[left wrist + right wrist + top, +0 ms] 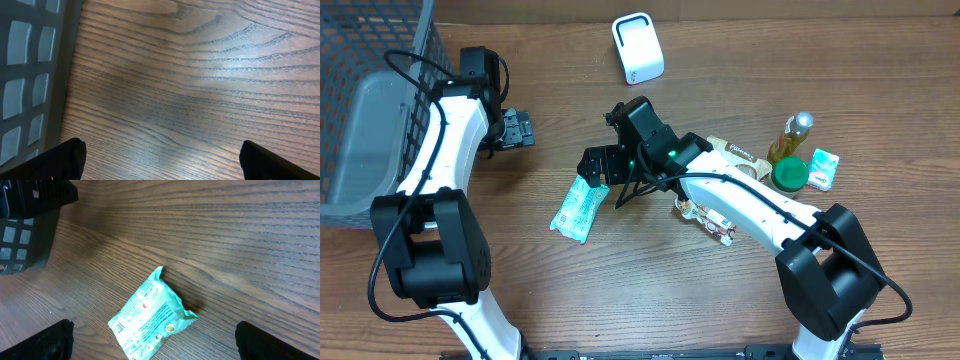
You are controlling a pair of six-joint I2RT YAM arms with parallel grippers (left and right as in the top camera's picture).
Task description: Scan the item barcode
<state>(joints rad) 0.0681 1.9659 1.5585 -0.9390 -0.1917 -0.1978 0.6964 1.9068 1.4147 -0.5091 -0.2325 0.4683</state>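
Wooden surface (620,300), mid-brown, fills all three views edge to edge. Grain dark and wavy, running 9 to 3 o'clock in the overhead view. Finish semi-matt. Light even; shadows soft-edged and close under whatever casts them. Left wrist view: pale sheen (240,62) toward 1 o'clock, duller brown toward 7. Right wrist view: wood brightest from 12 to 2 o'clock.

One basket (365,120), one white scanner (638,48), one bottle (791,138), two arms (450,130) (740,195).
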